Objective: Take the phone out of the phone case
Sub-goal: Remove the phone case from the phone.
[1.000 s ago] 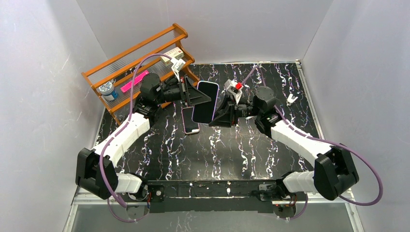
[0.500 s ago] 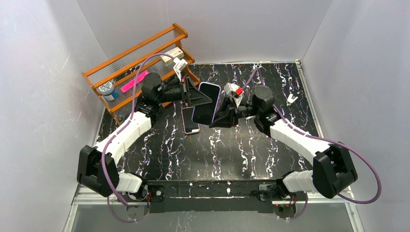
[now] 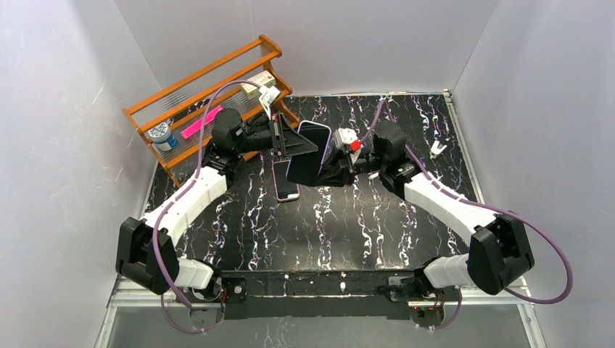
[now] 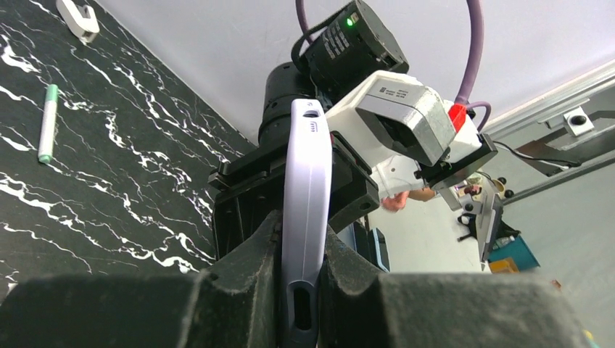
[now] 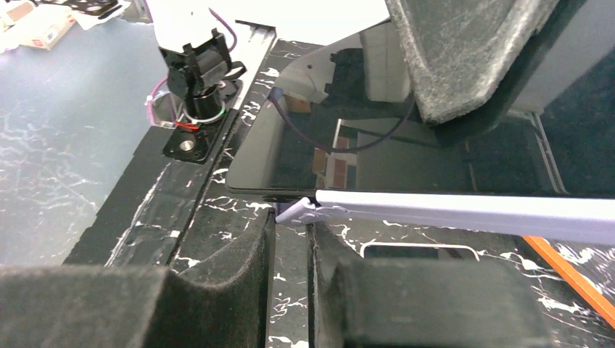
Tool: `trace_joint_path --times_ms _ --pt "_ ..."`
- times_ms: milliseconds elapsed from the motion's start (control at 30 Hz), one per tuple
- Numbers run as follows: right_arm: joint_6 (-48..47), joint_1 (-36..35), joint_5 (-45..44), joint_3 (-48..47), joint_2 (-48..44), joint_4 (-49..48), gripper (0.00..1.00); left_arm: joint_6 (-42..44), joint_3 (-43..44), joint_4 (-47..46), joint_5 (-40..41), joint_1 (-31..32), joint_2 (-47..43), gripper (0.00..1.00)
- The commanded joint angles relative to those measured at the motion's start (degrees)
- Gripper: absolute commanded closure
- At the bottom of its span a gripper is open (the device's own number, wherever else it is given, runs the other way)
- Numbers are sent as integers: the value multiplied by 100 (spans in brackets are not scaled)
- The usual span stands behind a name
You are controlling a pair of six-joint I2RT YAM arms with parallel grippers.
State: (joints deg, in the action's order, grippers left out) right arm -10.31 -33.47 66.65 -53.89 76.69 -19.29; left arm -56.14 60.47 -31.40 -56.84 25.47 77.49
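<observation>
- While both arms meet in the upper centre of the overhead view, the phone [image 3: 304,161] hangs clear of the counter [image 3: 348,225], partly out of its phone case [image 3: 320,154]. The left pincer [image 3: 297,143] meets it from the left and the right pincer [image 3: 328,165] from the right. A second handset [image 3: 285,183] lies flat just below.
- Left wrist view: the lavender phone case [image 4: 306,188] stands edge-on at centre frame. The left pincer [image 4: 301,243] is clamped across its two broad faces at the bottom.
- Right wrist view: the phone [image 5: 341,159] shows its dark glass mid-frame, with the phone case [image 5: 471,212] as a pale strip beneath. The right pincer [image 5: 290,246], bottom centre, shows a narrow gap with the case's corner at its mouth. Whether it pinches that corner cannot be told.
- Handling, as judged: the phone is rigid, smooth, glass-fronted and fragile, and the case is probably pliable at the lip. The best purchase is a corner of the lip, peeled back while the opposite arm steadies the body.
</observation>
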Motion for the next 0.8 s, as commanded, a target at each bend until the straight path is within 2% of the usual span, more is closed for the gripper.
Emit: trace_joint_path --times_ms 0,67,267,533,667,767 --pt "-27 -36 -1566 -43 13 -634 99 -357 207 -256 61 89 -203 100" --pt "316 -36 -2165 87 -95 -824 98 -313 188 -284 95 89 -229 100" --pt "1625 -27 -3153 442 -536 -984 70 -47 17 -376 547 89 -367 100" --pt "2945 -13 -3954 1097 -1636 -470 42 451 -358 -349 2031 45 -489 100" --pt "3999 -19 -4060 1250 -2044 -311 40 528 -439 -362 2597 45 -490 100" --pt "4942 -11 -4080 1449 -2201 -668 40 473 -481 -433 2825 45 -454 100"
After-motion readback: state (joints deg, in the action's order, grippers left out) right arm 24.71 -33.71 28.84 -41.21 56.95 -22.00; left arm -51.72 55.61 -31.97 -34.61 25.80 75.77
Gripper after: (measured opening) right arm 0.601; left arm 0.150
